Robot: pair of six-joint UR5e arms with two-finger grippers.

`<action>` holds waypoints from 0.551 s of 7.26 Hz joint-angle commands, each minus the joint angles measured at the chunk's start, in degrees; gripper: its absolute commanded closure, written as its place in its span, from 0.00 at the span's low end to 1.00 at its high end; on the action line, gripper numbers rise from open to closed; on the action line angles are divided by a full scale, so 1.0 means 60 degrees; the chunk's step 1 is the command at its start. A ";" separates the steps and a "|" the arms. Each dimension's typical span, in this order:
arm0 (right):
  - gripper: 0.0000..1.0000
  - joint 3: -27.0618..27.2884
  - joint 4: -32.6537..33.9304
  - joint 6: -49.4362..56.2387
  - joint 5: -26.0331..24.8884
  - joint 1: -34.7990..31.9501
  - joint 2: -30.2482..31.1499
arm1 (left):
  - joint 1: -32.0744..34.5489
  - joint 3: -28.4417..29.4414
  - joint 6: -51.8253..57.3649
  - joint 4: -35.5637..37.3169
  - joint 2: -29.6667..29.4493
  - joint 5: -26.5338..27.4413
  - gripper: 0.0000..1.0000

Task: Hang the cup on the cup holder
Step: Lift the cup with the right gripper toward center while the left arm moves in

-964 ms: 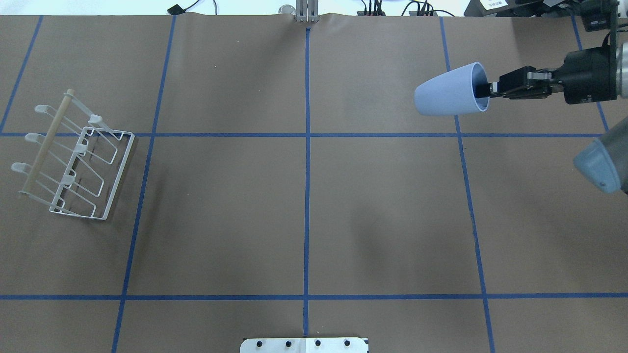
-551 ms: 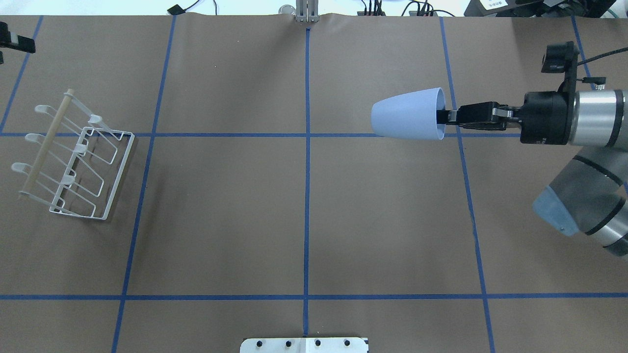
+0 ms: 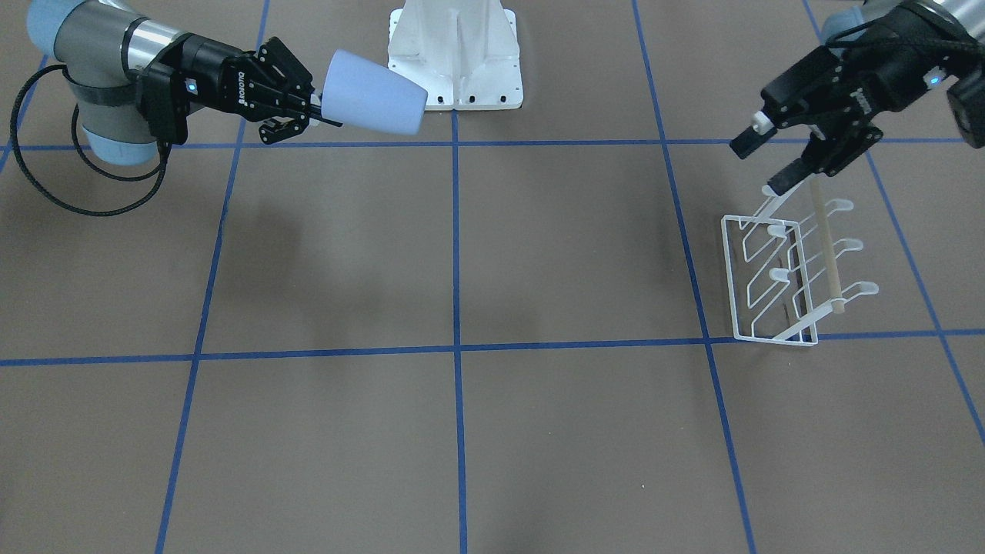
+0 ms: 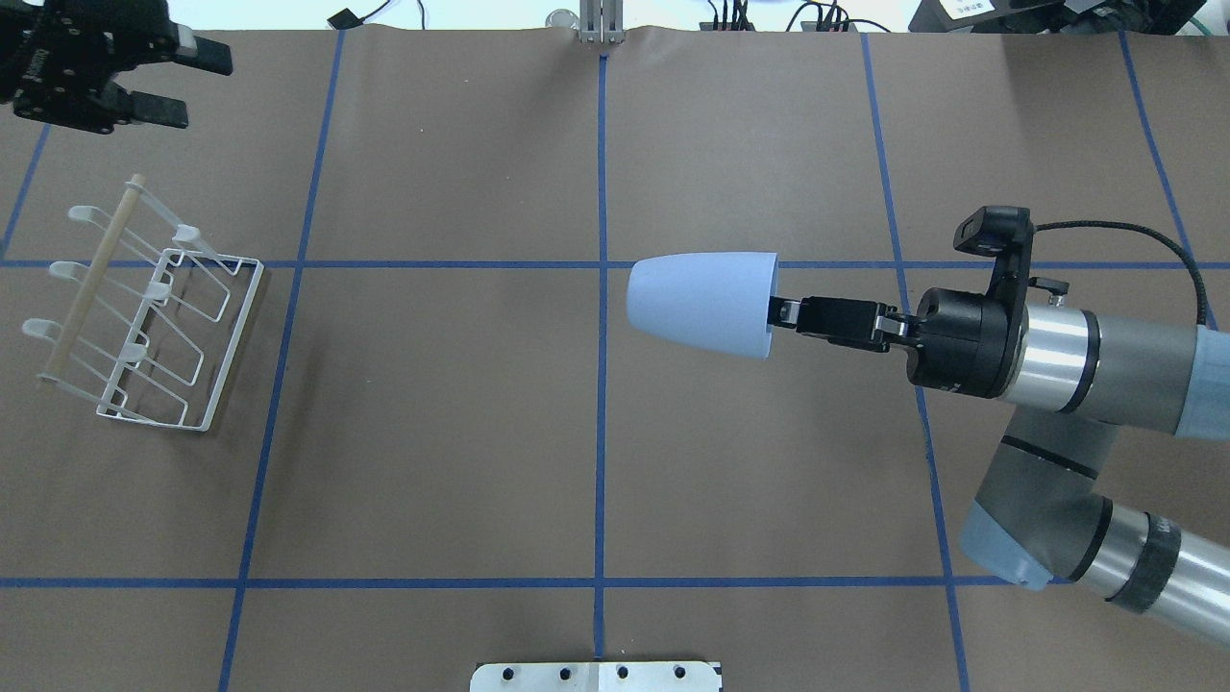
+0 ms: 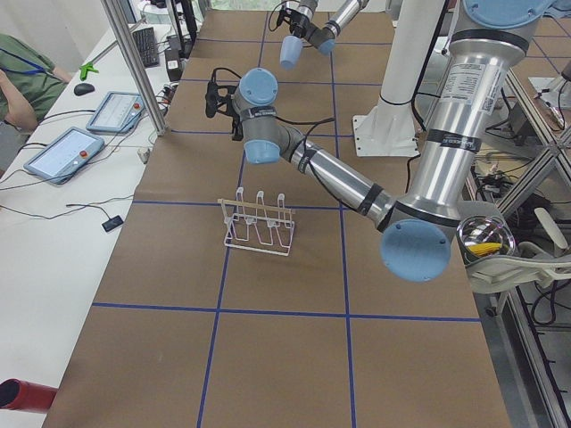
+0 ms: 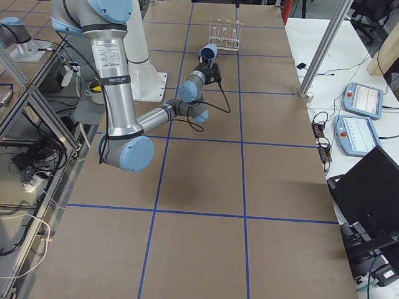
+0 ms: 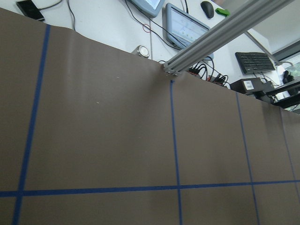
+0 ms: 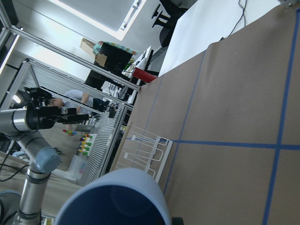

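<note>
The pale blue-grey cup lies horizontal in the air near the table's middle, base pointing left. My right gripper is shut on the cup's rim, one finger inside it; it also shows in the front view with the cup. The white wire cup holder with its wooden rod stands at the far left, empty, and shows in the front view too. My left gripper is open and empty, hovering just beyond the holder's far end. The right wrist view shows the cup and the holder ahead of it.
The white robot base plate is at the near edge. A metal post stands at the far edge, with cables behind it. Blue tape lines grid the brown table. Tablets lie on a side bench.
My right arm has carried the cup leftward and nearer, from the far right toward the middle. My left gripper has come into view at the top left, above the holder.
</note>
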State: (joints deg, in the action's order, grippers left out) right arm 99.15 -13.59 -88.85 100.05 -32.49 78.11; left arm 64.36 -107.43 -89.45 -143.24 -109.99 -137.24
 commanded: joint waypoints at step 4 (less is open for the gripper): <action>1.00 0.0203 -0.0196 0.0014 -0.0854 0.0493 -0.0654 | -0.3428 -0.0023 -0.3662 -0.2800 -0.0917 0.3738 0.02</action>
State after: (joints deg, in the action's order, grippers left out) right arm 100.17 -14.78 -88.84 95.09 -29.58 74.96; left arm 47.11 -107.37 -108.33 -157.38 -115.33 -119.15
